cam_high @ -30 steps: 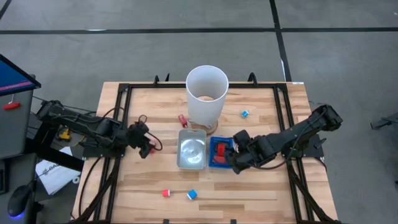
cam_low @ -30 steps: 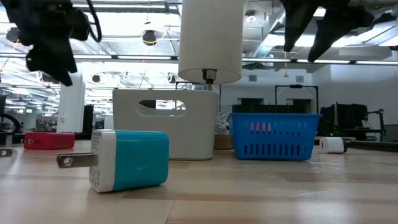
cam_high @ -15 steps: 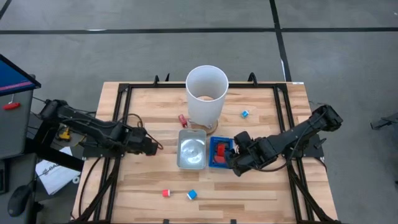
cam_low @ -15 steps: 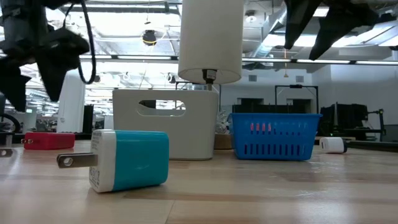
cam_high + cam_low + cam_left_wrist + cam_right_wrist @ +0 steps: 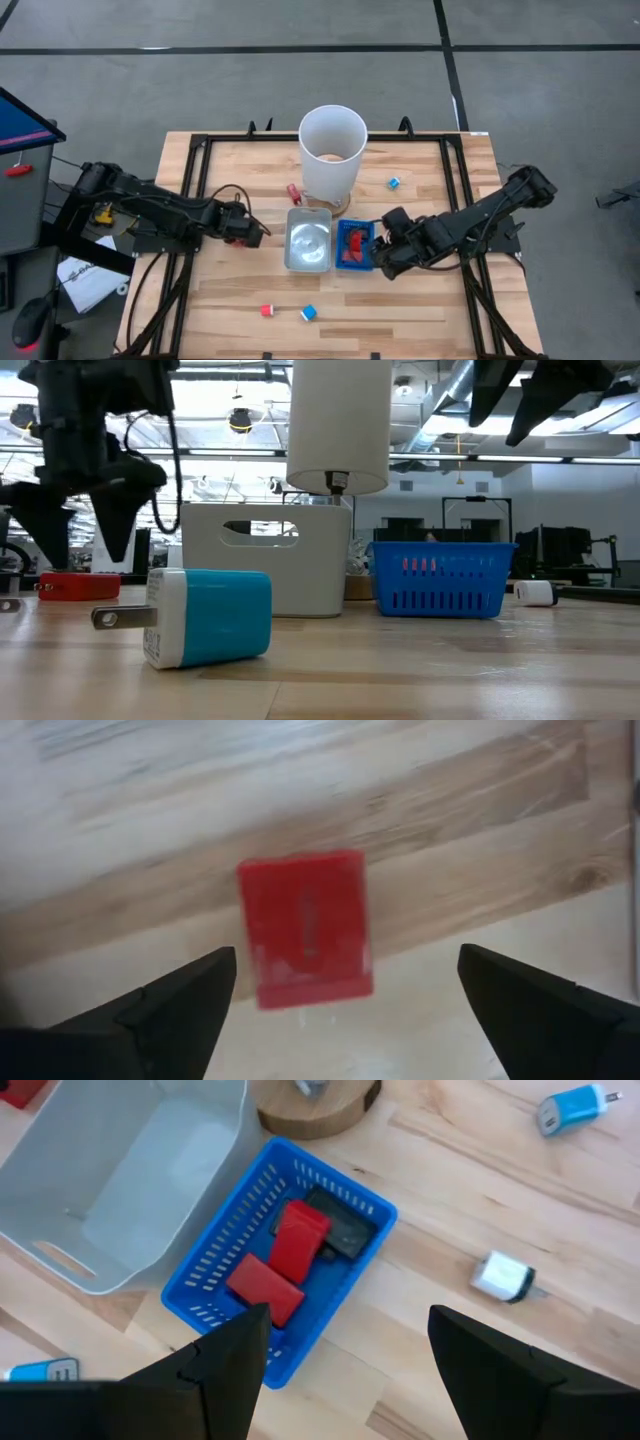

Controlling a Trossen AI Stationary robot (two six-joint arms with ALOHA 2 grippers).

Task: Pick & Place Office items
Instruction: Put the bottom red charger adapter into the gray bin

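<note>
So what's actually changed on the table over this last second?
The left gripper swung toward the trays and now hangs open over a red block. The right gripper backed slightly off the blue tray, open and empty. Trays, lamp and loose pieces stayed put.

Red, blue, black and white on pale striped wood

Blue slotted basket [image 5: 300, 1275] at frame centre, holding two red blocks [image 5: 283, 1264] and one black piece [image 5: 343, 1232]; pale grey tray [image 5: 125, 1180] upper left; blue-and-white charger [image 5: 572, 1107] upper right; white plug [image 5: 503, 1275] at right. Red block [image 5: 305, 927] mid-frame between dark fingers [image 5: 165, 1005]. Tall white lamp [image 5: 332, 150] top centre, light wooden table [image 5: 420, 300] with black frame.
</note>
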